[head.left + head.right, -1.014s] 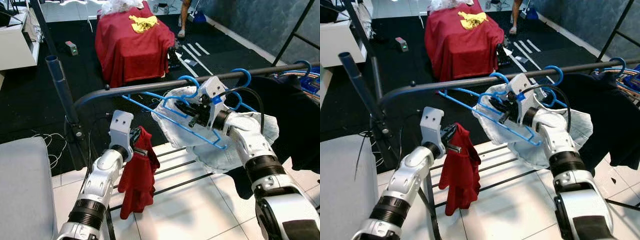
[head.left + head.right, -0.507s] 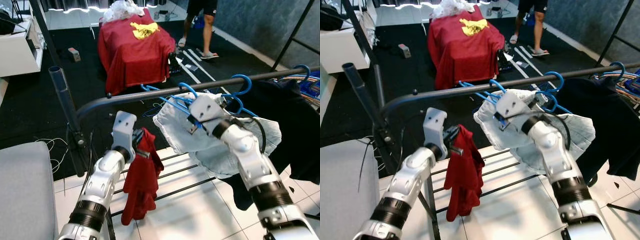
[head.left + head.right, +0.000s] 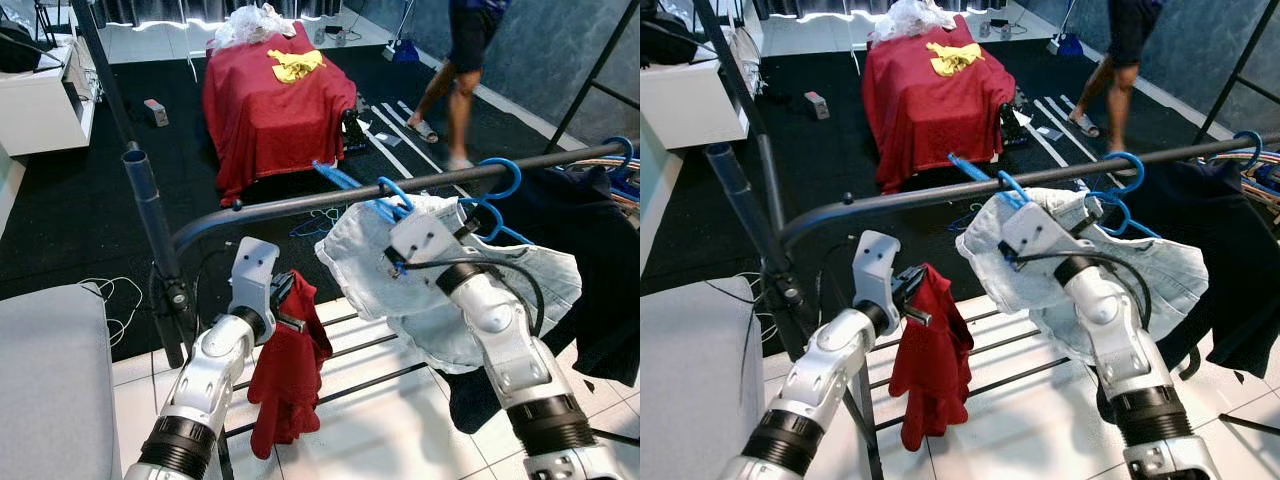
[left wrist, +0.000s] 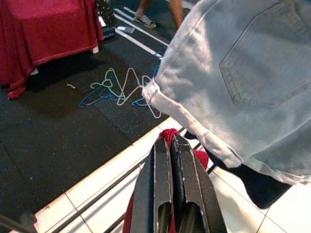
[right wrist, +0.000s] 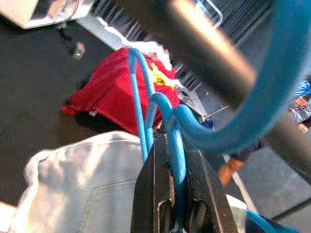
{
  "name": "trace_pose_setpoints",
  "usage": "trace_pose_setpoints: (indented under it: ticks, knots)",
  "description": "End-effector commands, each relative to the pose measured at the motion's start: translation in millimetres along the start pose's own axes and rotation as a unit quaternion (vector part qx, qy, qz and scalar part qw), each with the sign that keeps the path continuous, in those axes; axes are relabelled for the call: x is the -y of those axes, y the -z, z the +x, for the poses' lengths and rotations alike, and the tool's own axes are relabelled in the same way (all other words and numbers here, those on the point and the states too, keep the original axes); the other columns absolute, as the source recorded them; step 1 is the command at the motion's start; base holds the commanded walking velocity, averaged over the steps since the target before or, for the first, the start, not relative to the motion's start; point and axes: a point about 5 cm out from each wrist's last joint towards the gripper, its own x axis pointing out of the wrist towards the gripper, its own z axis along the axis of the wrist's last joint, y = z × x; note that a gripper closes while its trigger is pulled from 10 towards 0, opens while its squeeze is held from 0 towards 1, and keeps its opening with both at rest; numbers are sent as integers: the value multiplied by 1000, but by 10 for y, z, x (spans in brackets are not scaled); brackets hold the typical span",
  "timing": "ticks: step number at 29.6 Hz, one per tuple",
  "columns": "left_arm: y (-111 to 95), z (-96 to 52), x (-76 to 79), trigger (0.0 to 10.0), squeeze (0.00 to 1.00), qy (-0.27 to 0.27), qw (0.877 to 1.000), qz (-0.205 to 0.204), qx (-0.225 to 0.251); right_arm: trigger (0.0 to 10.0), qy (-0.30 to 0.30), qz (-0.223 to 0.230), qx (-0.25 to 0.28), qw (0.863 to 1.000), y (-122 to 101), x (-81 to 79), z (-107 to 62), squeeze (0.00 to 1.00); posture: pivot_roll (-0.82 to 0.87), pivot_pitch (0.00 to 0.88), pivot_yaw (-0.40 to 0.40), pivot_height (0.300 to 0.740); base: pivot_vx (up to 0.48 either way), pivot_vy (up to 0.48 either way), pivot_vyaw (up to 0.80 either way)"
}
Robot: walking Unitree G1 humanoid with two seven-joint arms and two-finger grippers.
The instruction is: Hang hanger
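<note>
Nearest us, our left gripper [image 3: 283, 300] was pinched shut on a red cloth [image 3: 288, 372] that hung down over the white floor tiles [image 3: 390, 430], low and left of the work. Our right gripper [image 5: 177, 160] was raised to the dark rail [image 3: 330, 197], fingers pressed together on the blue hanger [image 5: 171, 127] just under its hook. In the right wrist view the hook curved right beside the rail; we couldn't tell if it was over the bar or only against it.

To do this step well, we judged the hook should go up and over the rail, seat fully, and only then get released, since a half-caught hook would slip off.

Pale denim shorts [image 3: 470, 290] hung on the rail right at our right wrist, crowding the spot; another blue hanger hook [image 3: 503, 170] sat just beside, and dark clothing [image 3: 600, 260] hung further right, so snagging a neighbour was the risk.

Beyond the rail, loose hangers [image 4: 116, 90] lay on the black floor, then a red-draped box [image 3: 275, 105] with a yellow cloth [image 3: 295, 65] on top, and to its right a person's legs [image 3: 455, 90] stood near the wall.
</note>
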Motion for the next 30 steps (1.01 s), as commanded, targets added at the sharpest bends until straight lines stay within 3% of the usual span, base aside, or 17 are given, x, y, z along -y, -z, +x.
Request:
trace_pose_setpoints:
  ticks: [1,3,6,7,12,13,14,17,18,19,22,30]
  knots:
    - [-58,32,14,10000,0,6,1000,9,14,0,31,32,-6,999,47,101,-2,0,-87,136,-16,740,0,0,0]
    - [-66,38,8,10000,0,6,1000,12,14,0,59,51,25,997,-46,197,37,0,-88,138,-18,740,0,0,0]
    - [-83,49,-6,10000,0,3,1000,16,15,0,122,143,90,978,-253,406,155,0,-88,143,-23,740,0,0,0]
    - [-88,50,-6,10000,0,3,1000,17,15,0,124,147,116,974,-320,429,170,0,-87,148,-25,740,0,0,0]
    - [-97,47,2,10000,0,3,1000,19,18,0,48,153,168,973,-473,246,171,0,-85,151,-26,740,0,0,0]
    - [-94,39,5,10000,0,4,1000,19,19,0,18,159,169,973,-482,147,152,0,-85,153,-28,740,0,0,0]
    - [-94,39,5,10000,0,4,1000,19,19,0,18,159,169,973,-482,147,152,0,-85,153,-28,740,0,0,0]
    - [-32,-17,4,10000,0,-3,1000,-4,11,0,-68,158,136,976,-334,-293,-61,0,-85,160,-39,740,0,0,0]
    - [2,-39,5,10000,0,-5,1000,-7,7,0,-56,178,122,975,-234,-388,-174,0,-84,162,-45,740,0,0,0]
    - [2,-39,5,10000,0,-5,1000,-7,7,0,-56,178,122,975,-234,-388,-174,0,-84,162,-45,740,0,0,0]
    - [72,-82,21,10000,0,-12,1000,-13,-1,0,16,224,92,970,-28,-457,-415,0,-84,164,-42,740,0,0,0]
    - [93,-97,43,10000,0,-10,1000,-18,-2,0,86,228,58,968,128,-477,-564,0,-85,173,-36,740,0,0,0]
